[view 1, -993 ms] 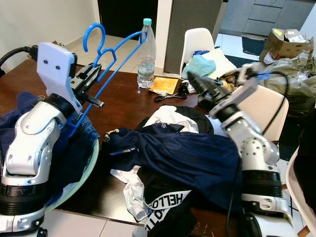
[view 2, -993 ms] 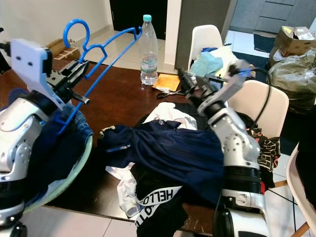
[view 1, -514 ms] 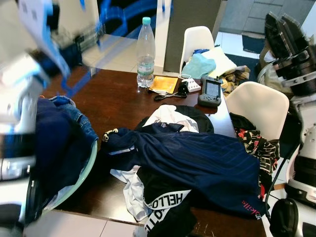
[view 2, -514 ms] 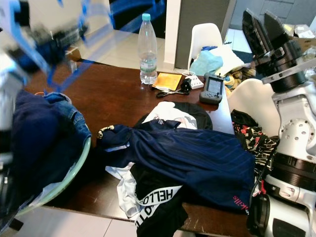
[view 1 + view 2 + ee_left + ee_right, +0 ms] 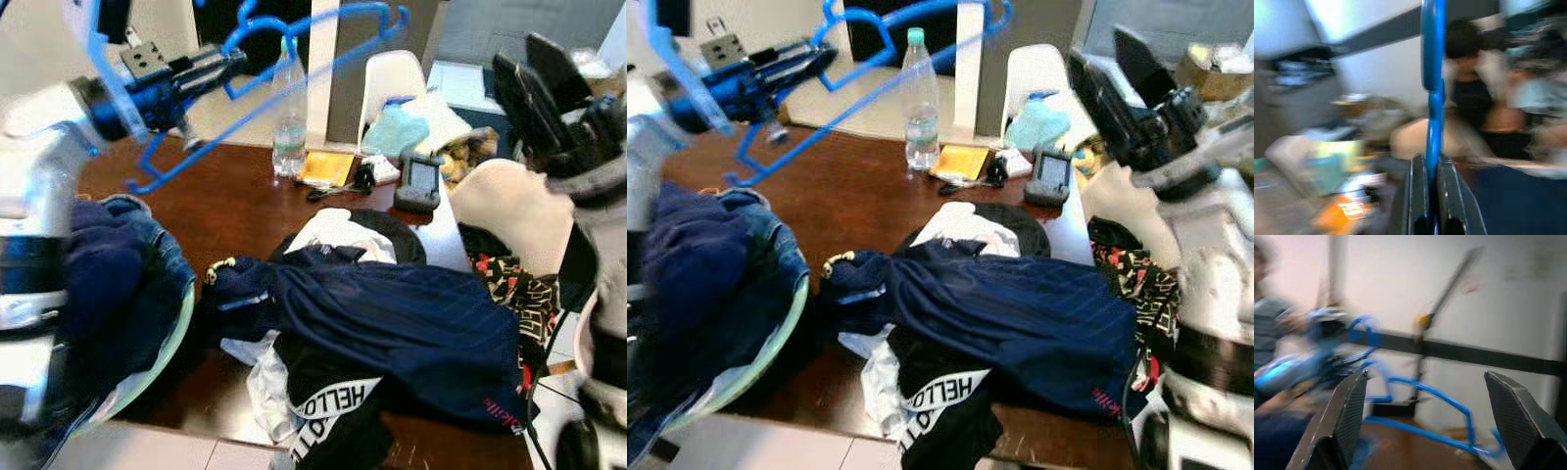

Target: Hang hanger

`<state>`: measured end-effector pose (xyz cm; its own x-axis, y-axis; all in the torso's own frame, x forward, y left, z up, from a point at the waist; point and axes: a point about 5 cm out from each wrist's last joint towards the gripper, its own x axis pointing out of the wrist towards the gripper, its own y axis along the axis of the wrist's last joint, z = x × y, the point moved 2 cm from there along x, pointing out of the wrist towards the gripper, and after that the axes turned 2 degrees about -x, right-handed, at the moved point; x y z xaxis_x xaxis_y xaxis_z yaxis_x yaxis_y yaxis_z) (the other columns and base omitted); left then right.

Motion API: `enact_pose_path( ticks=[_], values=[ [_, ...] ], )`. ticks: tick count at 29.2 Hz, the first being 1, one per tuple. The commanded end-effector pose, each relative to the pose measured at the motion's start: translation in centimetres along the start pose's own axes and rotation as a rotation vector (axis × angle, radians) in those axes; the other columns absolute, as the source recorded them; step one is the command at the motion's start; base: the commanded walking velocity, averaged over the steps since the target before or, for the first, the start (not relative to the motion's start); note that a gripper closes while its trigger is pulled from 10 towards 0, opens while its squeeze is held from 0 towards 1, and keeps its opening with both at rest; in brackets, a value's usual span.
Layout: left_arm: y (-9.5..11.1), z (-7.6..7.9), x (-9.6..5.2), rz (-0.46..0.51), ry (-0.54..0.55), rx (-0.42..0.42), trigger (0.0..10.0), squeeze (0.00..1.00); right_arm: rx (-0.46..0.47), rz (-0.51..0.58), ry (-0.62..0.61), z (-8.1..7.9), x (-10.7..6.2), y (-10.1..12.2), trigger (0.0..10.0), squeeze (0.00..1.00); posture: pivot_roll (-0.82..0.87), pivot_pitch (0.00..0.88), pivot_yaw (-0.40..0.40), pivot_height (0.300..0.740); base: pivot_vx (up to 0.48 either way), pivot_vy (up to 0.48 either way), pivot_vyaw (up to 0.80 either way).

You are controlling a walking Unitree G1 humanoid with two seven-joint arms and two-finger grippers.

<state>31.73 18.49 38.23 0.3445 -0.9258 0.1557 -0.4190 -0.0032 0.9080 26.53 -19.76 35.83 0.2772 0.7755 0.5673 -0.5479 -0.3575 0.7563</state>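
Note:
My left gripper [image 5: 233, 63] is raised above the far left of the brown table [image 5: 230, 211] and is shut on a blue plastic hanger [image 5: 338, 13]. The hanger slants up and to the right over the table, with its hook near the gripper. In the left wrist view its blue bar [image 5: 1433, 98] runs straight up from between the shut fingers [image 5: 1419, 193]. My right gripper [image 5: 531, 76] is held high on the right, open and holding nothing. In the right wrist view its fingers [image 5: 1349, 416] stand wide apart and the hanger [image 5: 1418, 387] shows blurred between them, farther off.
Dark clothes [image 5: 392, 313] are heaped on the table's near half. A pale green basin [image 5: 181, 323] full of jeans sits at the left edge. A water bottle [image 5: 290, 117], an orange packet [image 5: 326, 166] and a handheld device [image 5: 418, 182] lie farther back. White chairs [image 5: 500, 201] stand on the right.
The left arm lifted the hanger off the basin side and swung it up and rightward. The right gripper rose from well above the table to high on the right.

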Motion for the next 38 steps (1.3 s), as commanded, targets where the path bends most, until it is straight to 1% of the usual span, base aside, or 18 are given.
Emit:
enact_pose_path(
  ticks=[1, 2, 5, 7, 8, 10, 11, 13, 14, 15, 17, 19, 25, 27, 30, 32, 34, 38],
  values=[
    [0.5, 1.0, -0.3, -0.020, -0.122, -0.027, 10.0, 0.00, 0.006, -0.014, 0.123, -1.6, 0.8, 0.3, 10.0, 0.00, 0.16, 0.051, 0.003, 0.740, 0.000, 0.000, 0.00],
    [0.5, 1.3, -1.2, -0.062, -0.184, -0.060, 10.0, 0.00, -0.001, -0.046, 0.178, -2.4, 1.2, 0.2, 10.0, 0.00, 0.16, 0.051, 0.003, 0.740, 0.000, 0.000, 0.00],
    [0.4, 1.6, -1.9, -0.091, -0.225, -0.085, 10.0, 0.00, -0.006, -0.066, 0.211, -2.8, 1.5, 0.2, 10.0, 0.00, 0.16, 0.051, 0.003, 0.740, 0.000, 0.000, 0.00],
    [0.1, 1.8, -2.4, -0.136, -0.252, -0.095, 10.0, 0.00, -0.020, -0.115, 0.272, -3.6, 2.1, -0.1, 10.0, 0.00, 0.16, 0.050, 0.004, 0.740, 0.000, 0.000, 0.00],
    [-0.4, 1.9, -2.6, -0.181, -0.265, -0.076, 10.0, 0.00, -0.042, -0.197, 0.342, -4.6, 2.6, -0.7, 10.0, 0.00, 0.16, 0.047, 0.008, 0.740, 0.000, 0.000, 0.00],
    [-0.4, 1.9, -2.6, -0.181, -0.265, -0.076, 10.0, 0.00, -0.042, -0.197, 0.342, -4.6, 2.6, -0.7, 10.0, 0.00, 0.16, 0.047, 0.008, 0.740, 0.000, 0.000, 0.00],
    [-1.3, 2.0, -2.6, -0.228, -0.269, -0.040, 10.0, 0.00, -0.083, -0.316, 0.409, -5.5, 3.0, -1.9, 10.0, 0.00, 0.16, 0.047, 0.008, 0.740, 0.000, 0.000, 0.00],
    [-1.3, 2.0, -2.6, -0.228, -0.269, -0.040, 10.0, 0.00, -0.083, -0.316, 0.409, -5.5, 3.0, -1.9, 10.0, 0.00, 0.16, 0.047, 0.008, 0.740, 0.000, 0.000, 0.00],
    [-3.1, 2.6, -2.1, -0.302, -0.292, 0.001, 10.0, 0.00, -0.145, -0.474, 0.488, -6.4, 3.7, -3.5, 10.0, 0.00, 0.16, 0.046, 0.010, 0.740, 0.000, 0.000, 0.00],
    [-3.1, 2.6, -2.1, -0.302, -0.292, 0.001, 10.0, 0.00, -0.145, -0.474, 0.488, -6.4, 3.7, -3.5, 10.0, 0.00, 0.16, 0.046, 0.010, 0.740, 0.000, 0.000, 0.00],
    [-4.3, 3.2, -1.8, -0.333, -0.312, 0.004, 10.0, 0.00, -0.174, -0.544, 0.509, -6.6, 4.1, -4.2, 10.0, 0.00, 0.14, 0.050, 0.012, 0.740, 0.000, 0.000, 0.00],
    [-5.2, 3.6, -1.7, -0.375, -0.336, 0.022, 10.0, 0.00, -0.173, -0.581, 0.499, -6.8, 4.6, -4.7, 10.0, 0.00, 0.14, 0.053, 0.017, 0.740, 0.000, 0.000, 0.00],
    [-5.7, 3.8, -1.5, -0.393, -0.346, 0.037, 10.0, 0.00, -0.149, -0.629, 0.443, -6.9, 5.3, -5.8, 10.0, 0.00, 0.13, 0.054, 0.019, 0.740, 0.000, 0.000, 0.00],
    [-5.6, 4.0, -1.2, -0.380, -0.361, 0.048, 10.0, 0.00, -0.111, -0.654, 0.371, -6.8, 6.0, -7.0, 10.0, 0.00, 0.14, 0.059, 0.022, 0.740, 0.000, 0.000, 0.00],
    [-5.5, 4.2, -0.9, -0.366, -0.375, 0.061, 10.0, 0.00, -0.054, -0.683, 0.331, -7.1, 6.4, -8.1, 10.0, 0.00, 0.14, 0.058, 0.025, 0.740, 0.000, 0.000, 0.00],
    [-5.5, 4.2, -0.9, -0.366, -0.375, 0.061, 10.0, 0.00, -0.054, -0.683, 0.331, -7.1, 6.4, -8.1, 10.0, 0.00, 0.14, 0.058, 0.025, 0.740, 0.000, 0.000, 0.00],
    [-5.2, 4.2, -0.6, -0.355, -0.378, 0.080, 10.0, 0.00, 0.007, -0.721, 0.314, -7.6, 6.6, -9.3, 10.0, 0.00, 0.14, 0.058, 0.028, 0.740, 0.000, 0.000, 0.00],
    [-5.1, 4.2, -0.5, -0.349, -0.382, 0.093, 10.0, 0.00, 0.056, -0.734, 0.309, -8.2, 6.8, -10.1, 10.0, 0.00, 0.14, 0.058, 0.030, 0.740, 0.000, 0.000, 0.00]
  ],
)
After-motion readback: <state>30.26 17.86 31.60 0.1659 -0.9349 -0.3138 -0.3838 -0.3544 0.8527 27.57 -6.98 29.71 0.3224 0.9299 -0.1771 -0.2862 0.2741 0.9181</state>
